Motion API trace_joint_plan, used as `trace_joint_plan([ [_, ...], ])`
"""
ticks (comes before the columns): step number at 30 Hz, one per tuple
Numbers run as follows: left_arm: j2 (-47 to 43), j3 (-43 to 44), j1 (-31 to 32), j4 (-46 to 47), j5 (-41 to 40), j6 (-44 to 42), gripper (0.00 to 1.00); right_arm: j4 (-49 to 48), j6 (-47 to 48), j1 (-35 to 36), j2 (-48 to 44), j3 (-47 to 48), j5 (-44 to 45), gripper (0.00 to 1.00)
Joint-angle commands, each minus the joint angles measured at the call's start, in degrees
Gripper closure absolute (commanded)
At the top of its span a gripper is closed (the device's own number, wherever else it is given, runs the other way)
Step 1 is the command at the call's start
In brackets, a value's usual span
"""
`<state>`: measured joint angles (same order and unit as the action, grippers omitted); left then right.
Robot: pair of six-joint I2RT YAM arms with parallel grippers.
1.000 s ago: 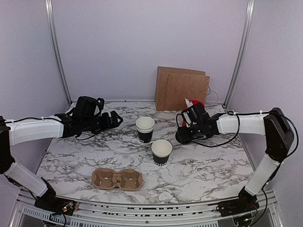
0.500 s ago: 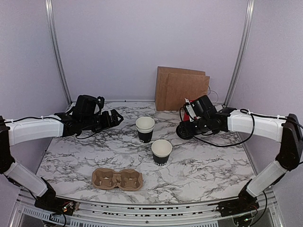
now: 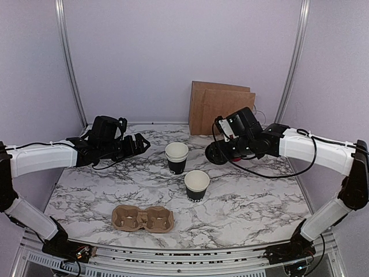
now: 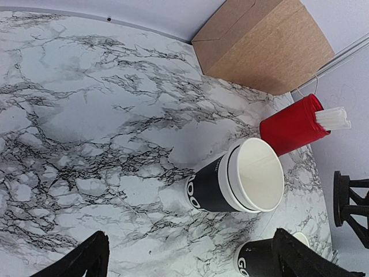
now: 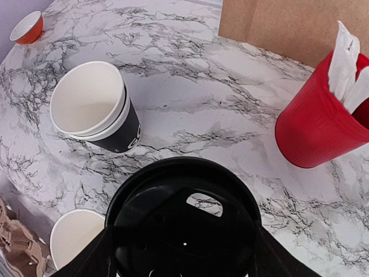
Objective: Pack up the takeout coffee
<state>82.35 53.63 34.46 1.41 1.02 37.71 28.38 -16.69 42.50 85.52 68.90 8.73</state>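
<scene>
Above the table's [image 3: 259, 208] right rear, clamping the black lid [image 5: 183, 225] between the jaws of the right gripper [image 3: 221, 152], clear of the marble. At the left, holding the left gripper [image 3: 139, 144] spread wide and empty. Leaving the stacked cups [image 3: 176, 157], black outside and cream inside, standing between the arms, with a single black cup [image 3: 196, 184] just nearer. Showing white lettering on both, "GO" readable on the single cup, the rest cut off.

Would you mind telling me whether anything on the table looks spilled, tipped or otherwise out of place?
Nothing is spilled or tipped. The one oddity is the far cup: a second cup sits nested inside it, showing two rims, whereas the near cup stands single. The cup carrier lies flat.
</scene>
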Motion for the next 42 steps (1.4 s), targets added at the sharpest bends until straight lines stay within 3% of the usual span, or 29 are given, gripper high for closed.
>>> trace_joint_plan([
  [1, -0.27, 1.13, -0.1, 0.08, 0.3, 0.17, 0.01, 1.09, -0.53, 1.26, -1.25, 3.14, -0.38, 0.3],
  [17, -0.56, 0.03, -0.09, 0.63, 1.26, 0.87, 0.01, 1.05, -0.56, 9.52, 4.33, 7.59, 0.17, 0.3],
  [31, -2.01, -4.48, 0.95, 3.53, 5.48, 4.17, 0.01, 2.81, 0.37, 12.61, 10.37, 10.8, 0.98, 0.3],
  [42, -0.07, -5.47, 3.9, 7.73, 8.4, 6.58, 0.01, 6.98, -0.96, 13.38, 7.52, 9.34, 2.03, 0.3],
])
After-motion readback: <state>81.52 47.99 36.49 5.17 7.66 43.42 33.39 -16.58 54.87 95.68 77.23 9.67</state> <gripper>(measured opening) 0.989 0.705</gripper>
